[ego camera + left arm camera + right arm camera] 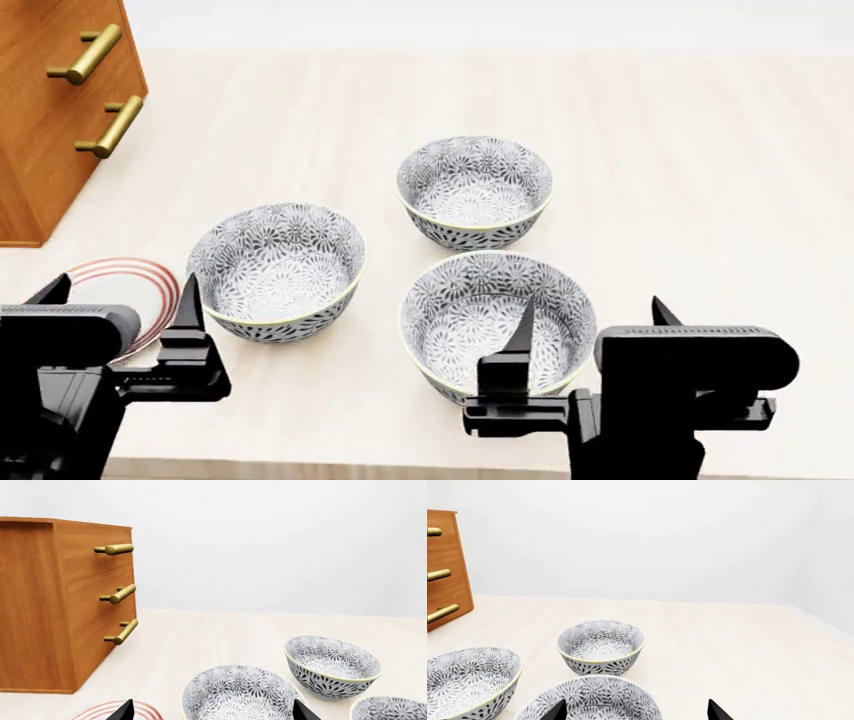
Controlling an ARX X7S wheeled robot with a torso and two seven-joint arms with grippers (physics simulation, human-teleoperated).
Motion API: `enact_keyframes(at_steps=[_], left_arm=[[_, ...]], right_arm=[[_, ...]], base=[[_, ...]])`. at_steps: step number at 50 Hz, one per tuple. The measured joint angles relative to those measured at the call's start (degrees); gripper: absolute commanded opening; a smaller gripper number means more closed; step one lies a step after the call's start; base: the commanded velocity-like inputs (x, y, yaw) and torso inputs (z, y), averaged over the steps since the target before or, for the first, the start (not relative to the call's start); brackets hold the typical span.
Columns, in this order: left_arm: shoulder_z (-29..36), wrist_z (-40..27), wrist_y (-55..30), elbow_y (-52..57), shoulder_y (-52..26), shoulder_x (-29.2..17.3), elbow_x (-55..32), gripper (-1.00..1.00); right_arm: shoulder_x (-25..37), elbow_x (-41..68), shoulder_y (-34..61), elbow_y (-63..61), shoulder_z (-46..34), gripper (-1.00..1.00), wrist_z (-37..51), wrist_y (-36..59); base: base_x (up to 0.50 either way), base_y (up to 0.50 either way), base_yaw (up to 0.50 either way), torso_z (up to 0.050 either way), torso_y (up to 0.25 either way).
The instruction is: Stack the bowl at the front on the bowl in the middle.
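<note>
- The right gripper [587, 320] hangs nearest the robot, its two dark fingertips spread wide apart with nothing between them; it sits low over the near side of the front bowl [498, 318].
- The left gripper [120, 295] is likewise spread and grasps nothing; its fingertips straddle the red-ringed plate [127, 285] at the near left of the table [694, 180].
- The front bowl, patterned black and white with a pale rim, stands upright on the table at the near right of the group, just ahead of the right gripper. In the right wrist view its rim [590, 700] shows between the two fingertips.
- The middle bowl [278, 268] stands upright to the left of the front bowl and slightly farther, apart from it, with the plate just beside it on the left. In the left wrist view it [240, 695] sits between the left fingertips.
- The far bowl [475, 190] stands upright behind the other two, near both but touching neither.
- A wooden drawer cabinet [47, 110] with brass handles [110, 125] stands at the far left of the table, well apart from the bowls.
</note>
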Motion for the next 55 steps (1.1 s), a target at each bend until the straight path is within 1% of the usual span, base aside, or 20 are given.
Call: enact_keyframes(at_steps=[5, 9, 15, 18, 29, 42, 55], left_arm=[[0.2, -1.5, -5.2, 2.4, -5.1, -0.2, -0.4, 1.00], [0.3, -2.5, -8.4, 3.8, -8.3, -0.4, -0.7, 1.00], [0.5, -3.7, -10.9, 5.1, -11.1, -0.7, -1.0, 1.00], [0.7, -4.1, -11.5, 5.5, -11.8, -0.7, -1.2, 1.00], [0.8, -5.5, -12.7, 6.3, -13.3, -1.3, -1.6, 1.00], [1.3, -6.5, -13.0, 6.8, -13.9, -2.1, -1.9, 1.00], [2.0, -7.5, -12.2, 6.2, -14.4, -2.7, -1.9, 1.00]], right_arm=[[1.2, 1.4, 6.1, -3.4, 0.7, 1.00, 0.4, 9.2], [1.8, 2.1, 10.2, -4.9, 1.2, 1.00, 0.8, 14.8], [2.5, 2.4, 14.2, -6.3, 1.4, 1.00, 1.9, 20.0], [2.9, 2.0, 15.4, -7.0, 1.5, 1.00, 2.6, 21.7], [3.1, 2.0, 17.7, -7.2, 1.3, 1.00, 3.8, 24.6], [3.1, 1.8, 19.0, -6.1, 0.0, 1.00, 4.9, 25.6], [3.6, 2.5, 19.7, -6.5, -0.7, 1.00, 4.5, 26.2]], base=[[0.00, 0.00, 0.00, 0.000, 0.000], [0.00, 0.00, 0.00, 0.000, 0.000], [0.00, 0.02, 0.00, 0.000, 0.000], [0.00, 0.50, 0.00, 0.000, 0.000], [0.00, 0.50, 0.00, 0.000, 0.000], [0.01, 0.00, 0.00, 0.000, 0.000], [0.50, 0.00, 0.00, 0.000, 0.000]])
